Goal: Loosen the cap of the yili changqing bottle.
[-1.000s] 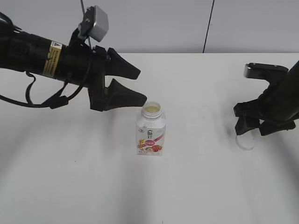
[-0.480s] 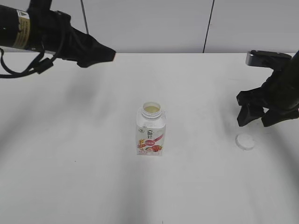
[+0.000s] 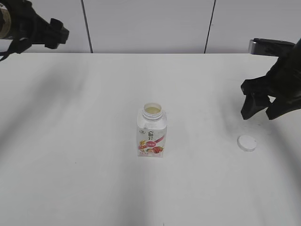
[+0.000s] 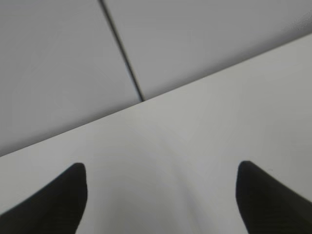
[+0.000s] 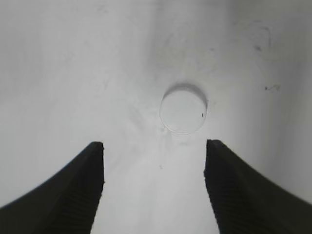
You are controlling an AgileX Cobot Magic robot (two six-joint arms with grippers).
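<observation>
The yili changqing bottle (image 3: 152,132) stands upright in the middle of the white table, its neck open with pale liquid showing. The white cap (image 3: 247,142) lies flat on the table to the right, apart from the bottle; it also shows in the right wrist view (image 5: 183,109). My right gripper (image 3: 259,113) is open and empty, raised above and a little behind the cap; the right wrist view shows it (image 5: 153,146) open. My left gripper (image 3: 59,34) is at the far upper left, well away from the bottle; in the left wrist view it (image 4: 161,170) is open and empty.
The white table (image 3: 84,179) meets a grey panelled wall (image 3: 150,23) at the back. The left wrist view shows only the table's far edge and the wall (image 4: 195,39).
My left arm has pulled back from beside the bottle to the far upper left. My right gripper has let go of the cap on the table and risen above it.
</observation>
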